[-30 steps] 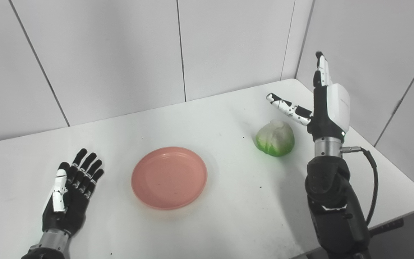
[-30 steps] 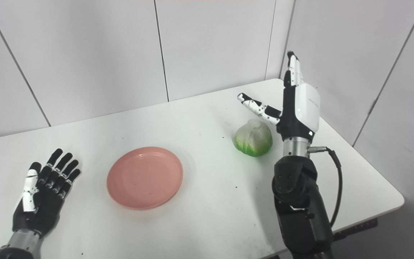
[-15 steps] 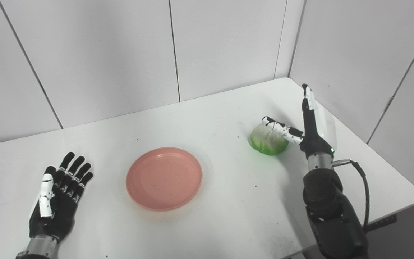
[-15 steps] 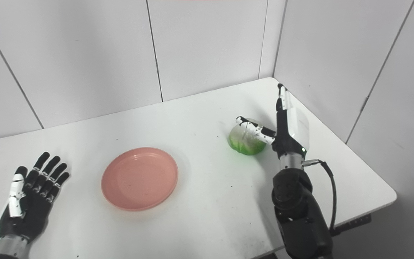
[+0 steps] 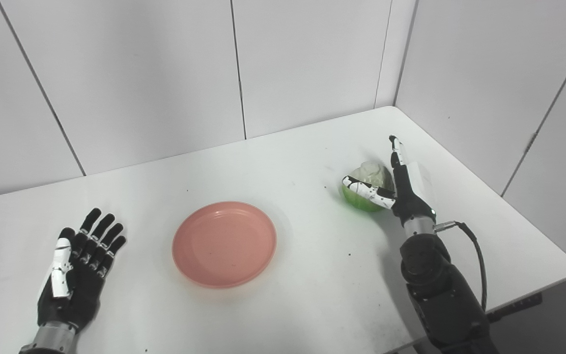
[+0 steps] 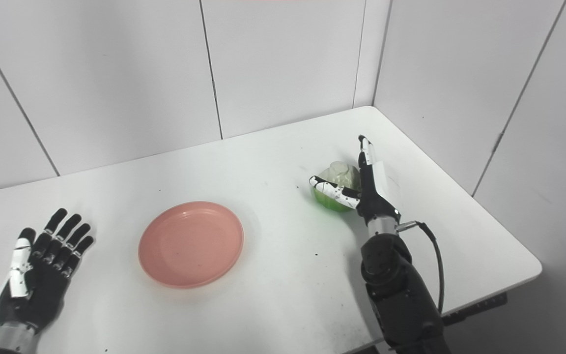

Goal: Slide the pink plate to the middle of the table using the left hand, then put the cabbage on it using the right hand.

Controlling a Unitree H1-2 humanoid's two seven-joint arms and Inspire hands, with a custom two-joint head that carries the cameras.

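The round, shallow pink plastic plate (image 5: 224,243) lies flat near the middle of the white surface (image 5: 288,305), empty. Judging by that position, the sliding step looks finished. The left robot hand (image 5: 79,260) rests palm-up on the surface well to the left of the plate, its dark fingers spread and holding nothing, so it seems to have no further part to play.

What is left is the cabbage. The small round cabbage (image 6: 334,189), pale at the top and bright green at the base, sits on the surface to the right of the plate, well apart from it. The right robot hand (image 5: 401,189) stands edge-on just beside it, on its right. The long fingers point up and away along the cabbage's right side, and the white-and-black thumb (image 5: 366,191) reaches across its near side. The robot hand is wide, with the cabbage between thumb and fingers. The thumb appears to touch or nearly touch the green base, but no closed grip is visible, and the cabbage rests on the surface.

By my reading the task is roughly half done: the right robot hand has yet to close on the cabbage, lift it, carry it leftward and set it down inside the plate's rim.
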